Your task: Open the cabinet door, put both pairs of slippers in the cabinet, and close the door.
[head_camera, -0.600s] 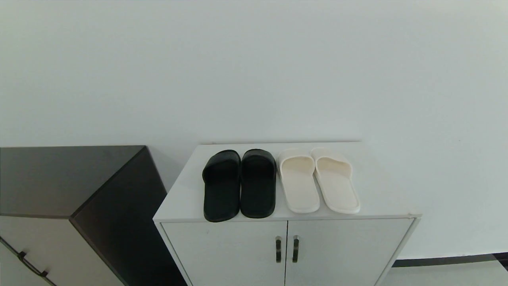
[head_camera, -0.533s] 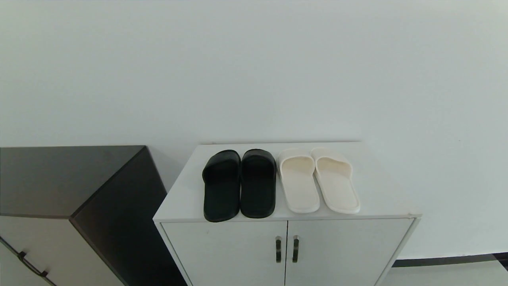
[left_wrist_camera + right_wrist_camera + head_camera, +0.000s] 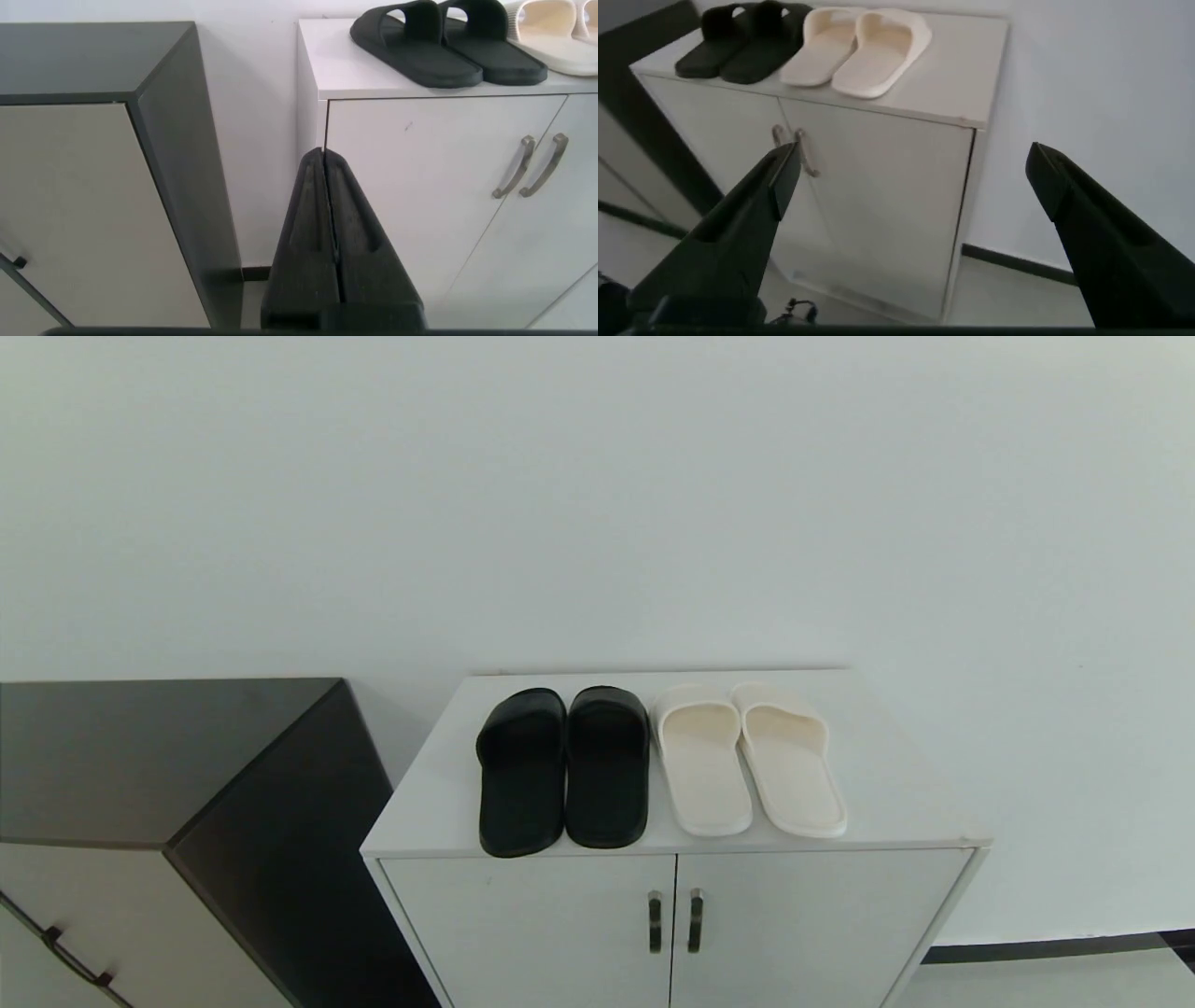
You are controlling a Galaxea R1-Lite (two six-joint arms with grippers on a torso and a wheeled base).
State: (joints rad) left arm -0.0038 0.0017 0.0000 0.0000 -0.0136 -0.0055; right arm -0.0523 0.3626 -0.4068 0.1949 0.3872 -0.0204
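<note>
A white two-door cabinet (image 3: pixel 812 915) stands against the wall, both doors closed, with two metal handles (image 3: pixel 674 920) at the centre seam. On its top lie a black pair of slippers (image 3: pixel 563 770) and, to their right, a cream pair of slippers (image 3: pixel 750 758). In the left wrist view my left gripper (image 3: pixel 324 159) is shut, low and in front of the cabinet's left side (image 3: pixel 411 168); the black slippers (image 3: pixel 447 42) lie above. In the right wrist view my right gripper (image 3: pixel 910 163) is open, wide apart, in front of the cabinet's right door (image 3: pixel 878 187), below the cream slippers (image 3: pixel 854 47).
A dark cabinet (image 3: pixel 168 775) with a pale front and a dark handle (image 3: pixel 75 959) stands just left of the white cabinet. Plain white wall lies behind. Floor and a dark baseboard (image 3: pixel 1055 947) show to the right.
</note>
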